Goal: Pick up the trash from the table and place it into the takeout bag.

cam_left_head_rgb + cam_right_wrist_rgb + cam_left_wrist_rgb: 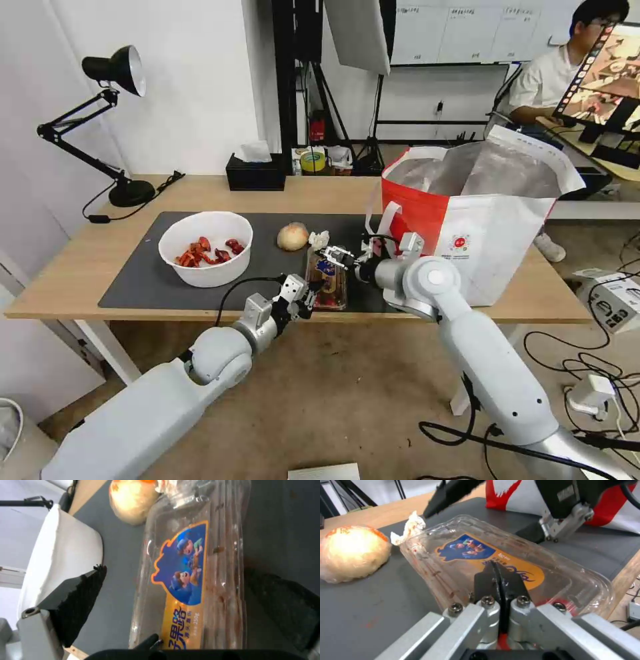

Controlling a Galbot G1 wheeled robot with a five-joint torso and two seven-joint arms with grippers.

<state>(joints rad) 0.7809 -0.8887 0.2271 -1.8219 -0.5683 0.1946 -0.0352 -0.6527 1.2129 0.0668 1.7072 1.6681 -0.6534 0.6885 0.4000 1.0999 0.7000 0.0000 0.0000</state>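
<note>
1. Lying at the near edge of the tabletop (87, 267), on the dark grey mat (147, 280), the clear plastic tray (327, 280) with its blue and orange label reaches almost to the mat's front border, and both arms meet over it.
2. The left tool (308, 298) comes in from below the near edge; in the left wrist view its two black fingers (493, 580) are pressed together, clenched on the near rim of the tray.
3. The right tool (333, 255) reaches across from the bag side and sits over the far half of the tray. In the right wrist view its jaws are spread, one dark pad (80, 600) on the bowl side of the tray and the other on the bag side, neither pressing the plastic: released.
4. The crumpled white tissue (319, 239) lies just past the tray's far end, with the tan wrapped ball (293, 237) just beside it, toward the bowl.
5. The white round bowl (205, 248) with red scraps stands on the left half of the mat, apart from the tray, with bare mat between them.
6. The takeout bag (487, 227) stands open toward the right end of the tabletop, its foil-lined mouth upward, its near bottom corner close to the front edge and its white loop handle (389, 215) hanging toward the tray.
7. Along the far edge stand a black tissue box (255, 175) and, at the left far corner, a black desk lamp (113, 127).
</note>
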